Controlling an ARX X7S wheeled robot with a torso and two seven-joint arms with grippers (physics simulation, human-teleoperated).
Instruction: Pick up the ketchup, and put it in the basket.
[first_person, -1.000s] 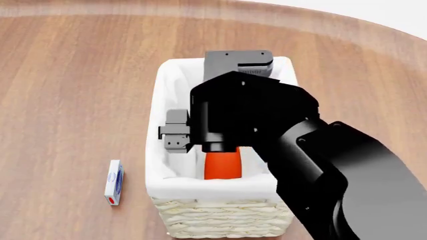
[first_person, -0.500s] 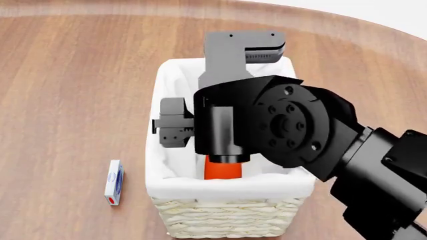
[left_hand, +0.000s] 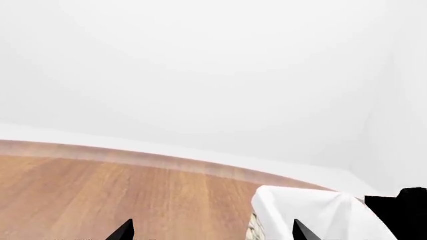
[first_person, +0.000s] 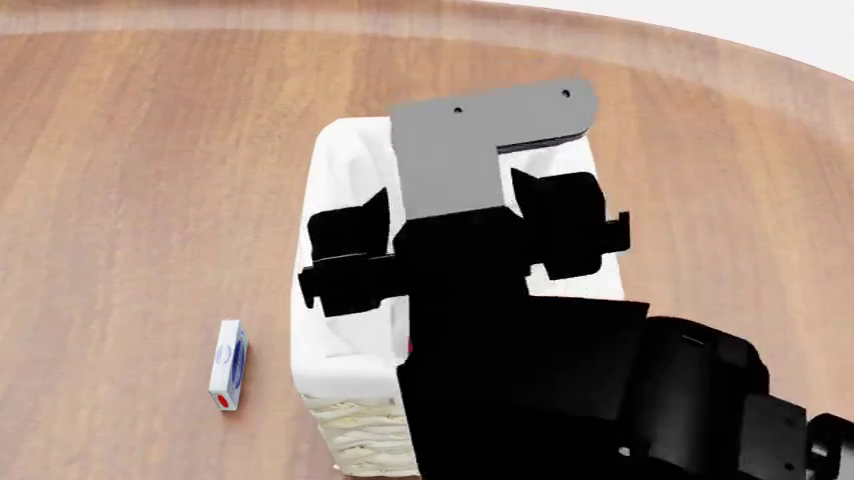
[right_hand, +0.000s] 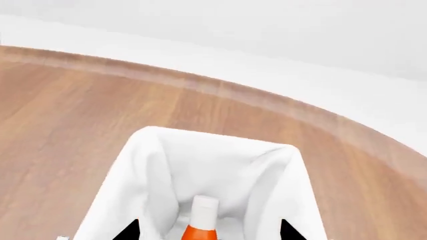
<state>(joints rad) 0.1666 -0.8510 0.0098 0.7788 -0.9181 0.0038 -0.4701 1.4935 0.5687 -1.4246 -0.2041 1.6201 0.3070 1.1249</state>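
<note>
Up went the right gripper since a moment ago; now its arm covers most of the basket from the head camera. Its fingers are spread apart and hold nothing. Right below them, between the two tips, the ketchup stands inside the basket, white cap up. Past it are the white cloth wall and the wooden table. To finish well, I think the arm should go straight up, so it does not bump the bottle. The left gripper is open too.
</note>
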